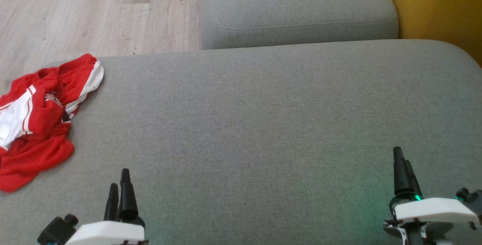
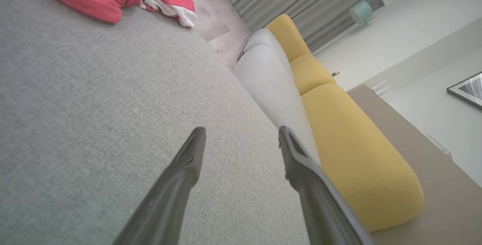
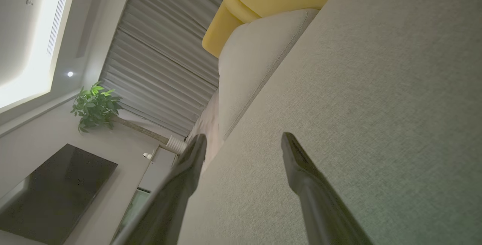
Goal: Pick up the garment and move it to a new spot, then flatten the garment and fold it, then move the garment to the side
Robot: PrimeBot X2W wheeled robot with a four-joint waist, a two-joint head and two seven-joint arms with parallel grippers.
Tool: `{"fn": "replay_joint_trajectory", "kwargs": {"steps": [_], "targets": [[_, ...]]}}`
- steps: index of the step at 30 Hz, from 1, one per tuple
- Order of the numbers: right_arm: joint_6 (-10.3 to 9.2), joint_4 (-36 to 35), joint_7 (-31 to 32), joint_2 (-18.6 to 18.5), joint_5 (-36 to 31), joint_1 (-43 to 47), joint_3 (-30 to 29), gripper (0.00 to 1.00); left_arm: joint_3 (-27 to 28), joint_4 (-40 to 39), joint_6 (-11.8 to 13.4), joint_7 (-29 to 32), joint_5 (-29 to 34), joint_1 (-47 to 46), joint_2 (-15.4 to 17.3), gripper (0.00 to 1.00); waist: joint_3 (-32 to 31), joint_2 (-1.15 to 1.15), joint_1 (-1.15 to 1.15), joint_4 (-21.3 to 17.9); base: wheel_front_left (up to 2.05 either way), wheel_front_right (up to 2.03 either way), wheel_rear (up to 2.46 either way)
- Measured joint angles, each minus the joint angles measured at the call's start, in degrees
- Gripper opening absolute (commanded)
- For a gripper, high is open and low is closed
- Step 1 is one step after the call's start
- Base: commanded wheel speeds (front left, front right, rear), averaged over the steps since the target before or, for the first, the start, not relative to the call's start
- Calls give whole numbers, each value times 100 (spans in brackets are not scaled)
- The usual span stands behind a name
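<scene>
At the lower left of the head view, the left claw point(image 1: 119, 180) hovers over the grey seat cushion point(image 1: 263, 124), spread wide with nothing in it. Its own wrist view shows bare fabric through the gap. At the lower right, the right claw point(image 1: 402, 158) is likewise spread and empty above the same cushion.

The garment point(image 1: 37, 117), red mesh with white panels and stripes, lies crumpled at the left edge of the frame on the cushion's far left corner. It is well apart from both claws and nearer the left one.

Beyond the seat, a second grey cushion point(image 1: 297, 7) sits at the upper middle, pale wood floor point(image 1: 75, 11) at the upper left, and a yellow cushion point(image 1: 440, 7) at the upper right.
</scene>
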Motion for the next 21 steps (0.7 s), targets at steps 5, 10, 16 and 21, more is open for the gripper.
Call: {"fn": "replay_joint_trajectory", "kwargs": {"steps": [5, 10, 16, 21], "targets": [[0, -5, -75, 0, -360, 35, 78, 100, -130, -36, 0, -69, 334, 4, 2, 100, -37, 0, 0, 7, 0, 0, 0], [0, -2, -153, 0, -775, 123, 158, 100, -167, -43, 2, -167, 683, 34, 2, 100, -72, 0, 0, 14, 0, 0, 0], [0, 56, -257, 0, -1234, 122, 272, 100, -238, -13, 11, -258, 1118, 167, 3, 100, -122, 0, 1, 26, 0, 0, 0], [0, 66, -348, -1, -1692, 122, 383, 100, -330, 71, 27, -353, 1546, 221, 4, 100, -176, 0, 1, 39, 0, 0, 0]]}}
